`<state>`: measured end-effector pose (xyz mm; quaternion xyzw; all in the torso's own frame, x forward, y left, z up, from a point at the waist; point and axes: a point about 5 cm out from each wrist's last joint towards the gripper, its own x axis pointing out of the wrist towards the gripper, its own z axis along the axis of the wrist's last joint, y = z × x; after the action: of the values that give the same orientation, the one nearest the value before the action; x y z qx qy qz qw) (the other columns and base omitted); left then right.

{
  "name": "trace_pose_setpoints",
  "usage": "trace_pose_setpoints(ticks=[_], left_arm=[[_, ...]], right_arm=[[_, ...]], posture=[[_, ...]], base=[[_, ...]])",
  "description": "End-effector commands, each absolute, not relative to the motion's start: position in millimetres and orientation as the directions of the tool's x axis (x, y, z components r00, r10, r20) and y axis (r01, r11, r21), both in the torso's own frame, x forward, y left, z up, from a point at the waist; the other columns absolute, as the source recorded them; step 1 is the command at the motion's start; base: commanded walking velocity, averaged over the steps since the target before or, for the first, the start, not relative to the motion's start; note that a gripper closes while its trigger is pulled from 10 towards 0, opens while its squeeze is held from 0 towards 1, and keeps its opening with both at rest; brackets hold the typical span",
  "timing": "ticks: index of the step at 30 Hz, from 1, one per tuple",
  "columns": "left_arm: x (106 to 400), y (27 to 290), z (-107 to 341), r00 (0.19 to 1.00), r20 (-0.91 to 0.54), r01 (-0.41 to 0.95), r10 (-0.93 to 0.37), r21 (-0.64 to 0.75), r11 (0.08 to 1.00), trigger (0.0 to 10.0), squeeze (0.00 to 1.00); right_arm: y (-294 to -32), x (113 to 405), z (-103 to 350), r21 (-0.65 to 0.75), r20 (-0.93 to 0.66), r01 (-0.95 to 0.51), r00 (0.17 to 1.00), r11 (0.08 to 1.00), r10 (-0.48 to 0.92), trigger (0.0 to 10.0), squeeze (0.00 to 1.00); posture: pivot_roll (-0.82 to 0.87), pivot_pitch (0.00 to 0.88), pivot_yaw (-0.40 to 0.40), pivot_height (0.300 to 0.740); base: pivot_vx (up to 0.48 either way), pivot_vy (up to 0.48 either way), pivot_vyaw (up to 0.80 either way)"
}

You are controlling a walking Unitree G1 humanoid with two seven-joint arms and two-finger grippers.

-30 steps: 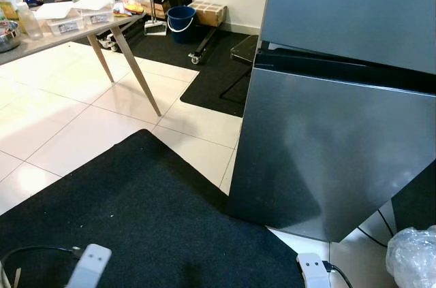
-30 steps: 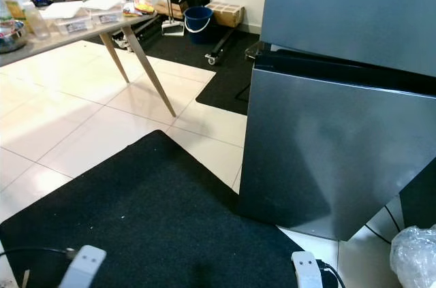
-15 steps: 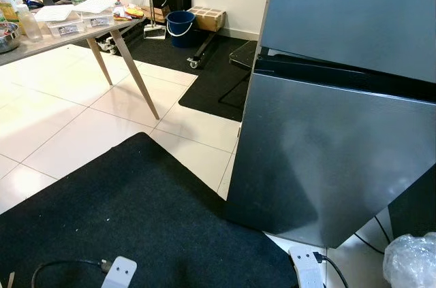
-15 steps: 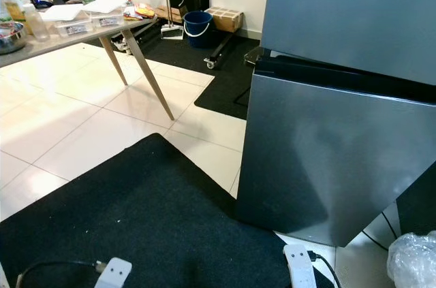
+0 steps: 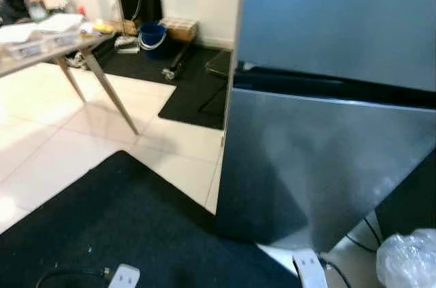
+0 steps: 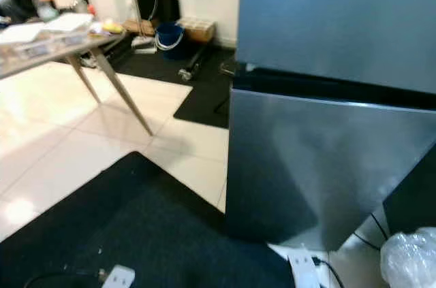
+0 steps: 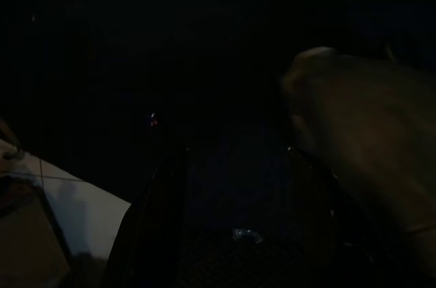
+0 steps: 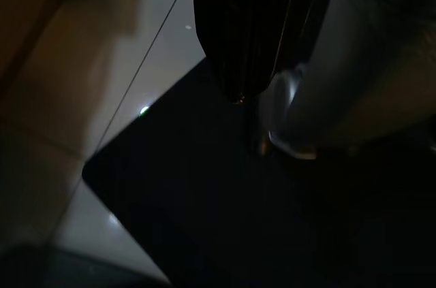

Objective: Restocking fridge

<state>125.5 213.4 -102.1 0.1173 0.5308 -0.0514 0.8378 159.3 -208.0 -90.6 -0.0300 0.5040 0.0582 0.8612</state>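
— Where's the fridge [image 5: 327, 158]?
— Right ahead, doors closed, beside the black mat [image 5: 102, 227].
— And the arms?
— Both hang low. Right end effector [image 8: 255, 43] fingers look pressed together; left too dark, can't tell.

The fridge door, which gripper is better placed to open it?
Probably the right: the fridge stands to the robot's front right, its doors shut. Only a guess, since both arms hang low over the black mat.

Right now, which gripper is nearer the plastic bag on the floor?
Likely right: plastic bag lies at robot's right by fridge; right gripper hangs at mat edge, left gripper over mat.
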Motion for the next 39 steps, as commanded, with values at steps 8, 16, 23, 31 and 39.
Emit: trace_pose_setpoints(ticks=[8,16,23,31,39], left_arm=[[118,215,-104,0.408,-0.912,0.197,0.043,0.133,0.971,10.0,0.00],[117,212,-105,0.401,-0.915,0.210,0.031,0.125,0.970,10.0,0.00],[117,210,-106,0.401,-0.916,0.211,0.023,0.117,0.970,10.0,0.00],[115,209,-106,0.399,-0.917,0.209,0.016,0.108,0.972,10.0,0.00],[113,209,-107,0.395,-0.919,0.206,0.014,0.103,0.973,10.0,0.00]], right_arm=[[-202,161,-91,0.010,-0.869,-0.149,0.488,0.989,0.082,10.0,0.00],[-214,170,-85,-0.006,-0.844,-0.095,0.534,0.995,0.046,10.0,0.00],[-220,174,-81,-0.023,-0.832,-0.074,0.554,0.997,0.022,10.0,0.00],[-236,195,-66,-0.024,-0.759,0.001,0.651,1.000,-0.019,10.0,0.00],[-254,240,-26,0.090,-0.545,0.039,0.838,0.995,0.016,10.0,0.00]], posture=[[-0.02,0.030,-0.036,0.740],[-0.03,0.020,-0.036,0.740],[-0.03,0.022,-0.038,0.740],[-0.03,0.031,-0.038,0.740],[-0.03,0.032,-0.040,0.740]], base=[[0.320,0.000,0.00],[0.000,0.000,0.00],[0.000,0.000,0.00],[0.000,0.000,0.00],[0.000,0.000,0.00]])
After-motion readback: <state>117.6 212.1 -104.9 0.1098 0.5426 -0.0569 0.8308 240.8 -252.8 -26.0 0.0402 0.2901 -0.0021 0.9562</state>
